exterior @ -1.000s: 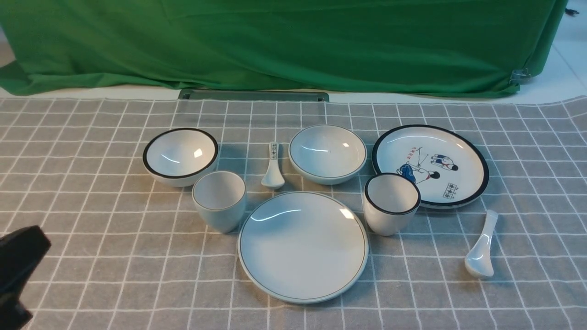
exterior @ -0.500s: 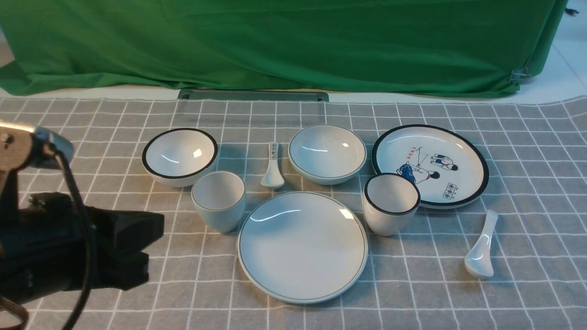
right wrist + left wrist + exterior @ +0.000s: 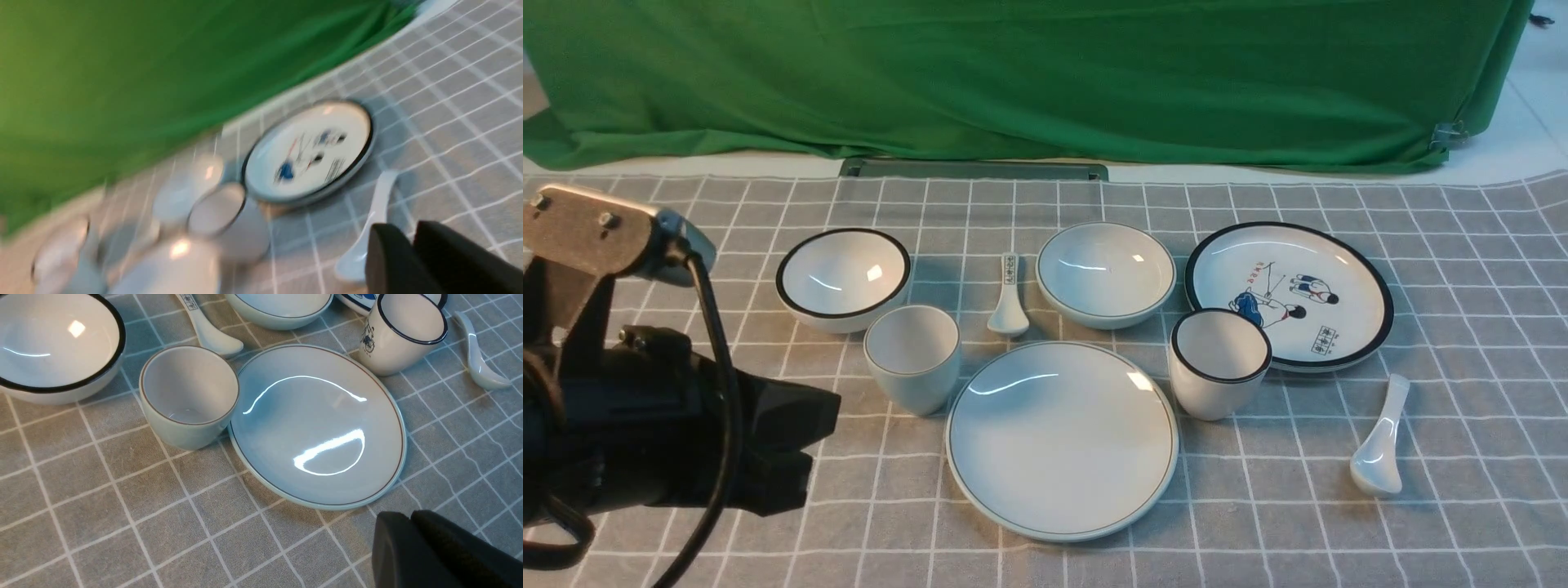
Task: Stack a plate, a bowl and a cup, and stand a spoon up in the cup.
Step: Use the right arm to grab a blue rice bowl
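step: start, nothing stacked | plate (image 3: 1062, 441) centre; bowl (image 3: 1106, 273) at 12 o'clock, cup (image 3: 913, 359) just beside at 10, spoon (image 3: 1379, 457) at 3, apart | left gripper (image 3: 805, 445) at 8 o'clock, pressed together, empty; right gripper (image 3: 410, 237) blurred, cannot tell | next, likely: open up, lift bowl onto plate

The cup (image 3: 912, 358) stands left of the plate (image 3: 1062, 441), bowl (image 3: 1106, 273) behind.
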Robot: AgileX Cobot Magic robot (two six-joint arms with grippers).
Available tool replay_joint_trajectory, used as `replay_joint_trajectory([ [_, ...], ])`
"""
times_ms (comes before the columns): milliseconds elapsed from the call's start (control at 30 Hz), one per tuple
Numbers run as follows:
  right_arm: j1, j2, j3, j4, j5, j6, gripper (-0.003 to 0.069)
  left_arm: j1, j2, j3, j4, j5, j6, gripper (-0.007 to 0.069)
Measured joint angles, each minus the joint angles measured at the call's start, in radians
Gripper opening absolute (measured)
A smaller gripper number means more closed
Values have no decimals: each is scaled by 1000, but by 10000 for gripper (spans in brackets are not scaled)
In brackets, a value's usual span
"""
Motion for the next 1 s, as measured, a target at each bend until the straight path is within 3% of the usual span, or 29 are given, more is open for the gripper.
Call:
replay_joint_trajectory([
  [100, 129, 319, -284, -21, 234, -181, 78, 0, 4, -5, 0, -5, 1, 17],
  [233, 234, 683, -567, -88, 404, -299, 74, 0, -15, -13, 1, -3, 19, 17],
  [600, 434, 1290, -1067, -130, 504, -434, 85, 0, -276, -26, -8, -27, 22, 17],
  [667, 452, 1393, -1175, -130, 563, -448, 127, 0, -326, -26, -8, -20, 23, 17],
  [867, 459, 1727, -1462, -133, 667, -490, 365, 0, -431, -26, -8, -14, 23, 17],
  [1000, 465, 1878, -1623, -131, 699, -491, 405, 0, -442, -26, -7, 12, 23, 17],
])
